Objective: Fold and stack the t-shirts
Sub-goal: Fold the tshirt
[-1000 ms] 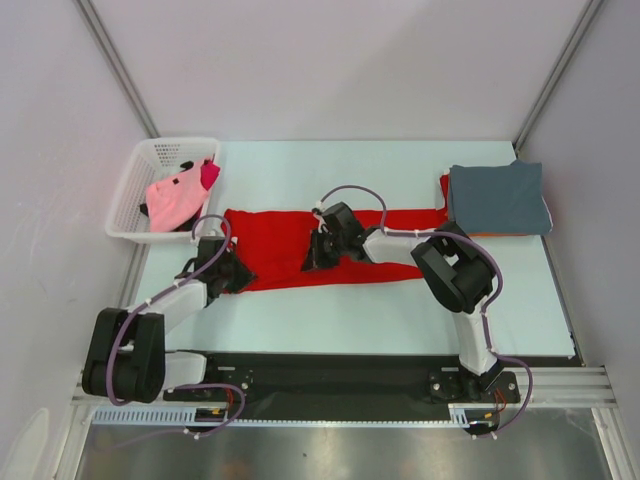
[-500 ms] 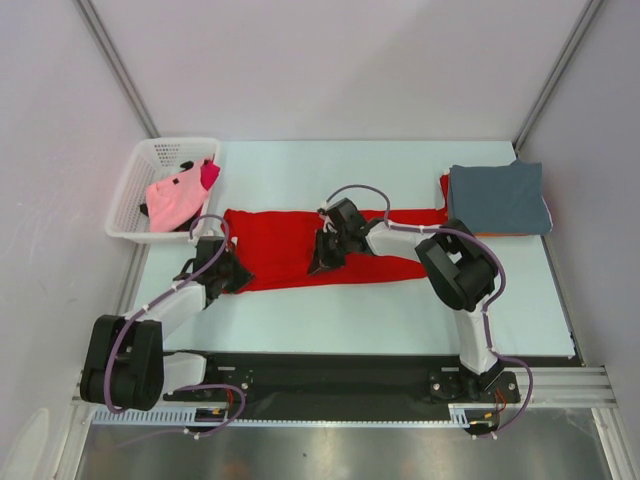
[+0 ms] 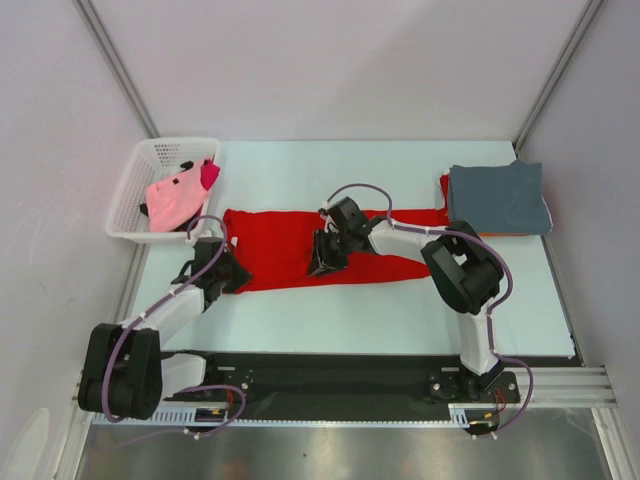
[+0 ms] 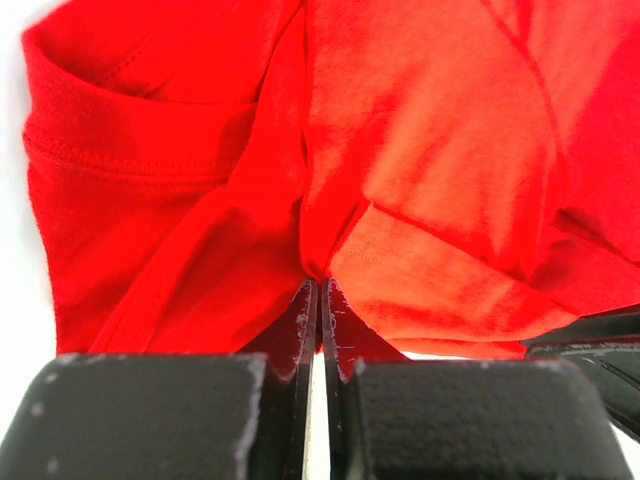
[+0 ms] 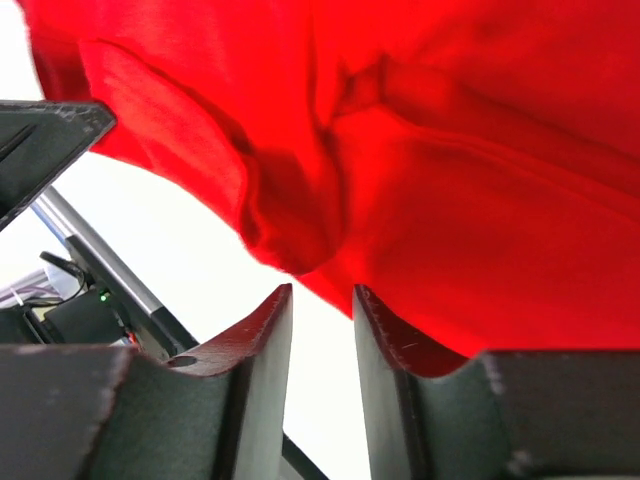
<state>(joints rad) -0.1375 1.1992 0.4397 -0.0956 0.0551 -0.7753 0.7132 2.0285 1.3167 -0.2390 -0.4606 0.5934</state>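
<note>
T-shirts all over this tabletop (image 3: 350,310), and the red t-shirt (image 3: 285,250) takes centre stage, stretched out in a long rumpled band from the left side across the middle, its far right end just beside the folded grey-blue t-shirt (image 3: 497,197) in the back right corner. Down at the band's left end sits the left hand (image 3: 228,272), and the wrist view tells the story: its jaws are pressed all but together, with a bunched fold of red cloth pinched at the tips. Over to the right hand (image 3: 322,262), low on the near edge of the shirt around the middle; its fingers (image 5: 265,330) stand a narrow gap apart, bare tabletop showing between them and a drooping fold of red just ahead of the tips, nothing gripped. Back left, the white basket (image 3: 150,155) holds a pink t-shirt (image 3: 172,200) with a magenta one (image 3: 210,175) tucked at its right side.
</note>
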